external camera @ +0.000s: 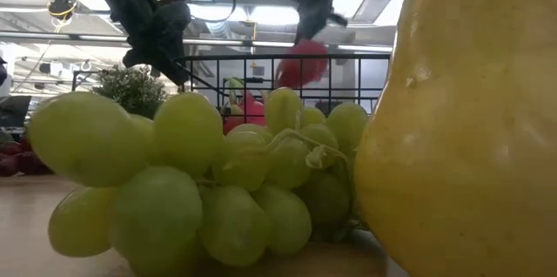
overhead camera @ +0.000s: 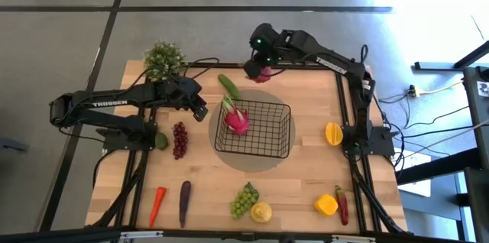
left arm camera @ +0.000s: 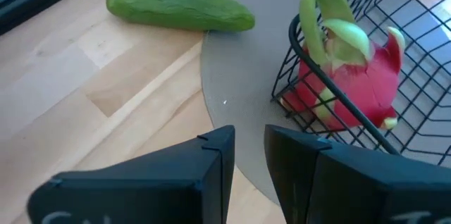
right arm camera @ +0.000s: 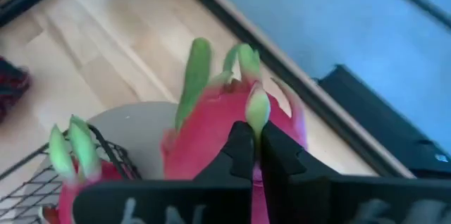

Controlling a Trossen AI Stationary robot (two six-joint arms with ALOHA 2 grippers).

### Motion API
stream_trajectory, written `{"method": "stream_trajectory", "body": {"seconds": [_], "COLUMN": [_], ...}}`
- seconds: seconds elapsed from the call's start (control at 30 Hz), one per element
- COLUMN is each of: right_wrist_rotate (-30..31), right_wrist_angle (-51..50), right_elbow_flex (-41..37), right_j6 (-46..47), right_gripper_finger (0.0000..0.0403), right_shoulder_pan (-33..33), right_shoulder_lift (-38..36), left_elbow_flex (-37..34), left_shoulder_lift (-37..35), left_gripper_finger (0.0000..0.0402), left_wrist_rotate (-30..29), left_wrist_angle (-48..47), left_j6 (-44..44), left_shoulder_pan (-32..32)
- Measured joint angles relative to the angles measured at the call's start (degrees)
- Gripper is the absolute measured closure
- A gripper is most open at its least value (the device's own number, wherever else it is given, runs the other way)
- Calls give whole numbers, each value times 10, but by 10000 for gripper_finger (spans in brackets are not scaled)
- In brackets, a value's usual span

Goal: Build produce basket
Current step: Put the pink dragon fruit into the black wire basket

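Your right hand [overhead camera: 260, 67] is hanging above the far edge of the surface [overhead camera: 306, 174], just beyond the basket's far corner, and it is pinching a pink dragon fruit [right arm camera: 225, 132] by one of its green leaf tips, fingers [right arm camera: 243, 150] drawn tight together on it. In the low view that fruit is hanging in the air above the basket's far rim, clear of the wood.

Your left hand [overhead camera: 200, 110] is sitting just beside the basket's left side (its fingers [left arm camera: 218, 168] are standing slightly apart with only a narrow gap and nothing between them), pointing toward the mesh wall.

The basket [overhead camera: 267, 140] is resting on a grey round mat [left arm camera: 232, 90] near the middle of the surface. A second dragon fruit [overhead camera: 235, 121] is already lying inside it, against the left wall. The cucumber [overhead camera: 228, 86] is lying on the wood just outside the basket's far-left corner.

You are seeing the rest of the produce scattered around: purple grapes [overhead camera: 179, 140] to the left, the carrot [overhead camera: 157, 205] and eggplant [overhead camera: 184, 202] at the near left, green grapes [overhead camera: 244, 199] and a yellow pear at the near edge, and a yellow pepper [overhead camera: 325, 205] with a red chili [overhead camera: 341, 205] at the near right.
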Motion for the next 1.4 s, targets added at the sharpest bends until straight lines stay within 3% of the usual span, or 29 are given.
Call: {"method": "stream_trajectory", "body": {"seconds": [0.23,0.47,0.6,0.77,1.1,1.4], "right_wrist_rotate": [95,166,174,190,195,189], "right_wrist_angle": [-114,-107,-92,-69,-50,-97], "right_elbow_flex": [102,99,99,99,99,99], "right_j6": [73,135,150,151,156,225], "right_gripper_finger": [403,403,403,403,403,403], "right_shoulder_pan": [86,154,178,198,224,261], "right_shoulder_lift": [-3,-22,-28,-30,-31,-31], "left_elbow_flex": [0,0,0,0,0,0], "left_shoulder_lift": [0,0,4,43,133,144], "left_gripper_finger": [333,333,333,333,333,333], "left_wrist_rotate": [0,1,13,87,87,63], "left_wrist_angle": [18,160,255,334,492,561], "left_j6": [33,168,258,295,324,367], "left_shoulder_pan": [0,0,0,0,0,4]}}
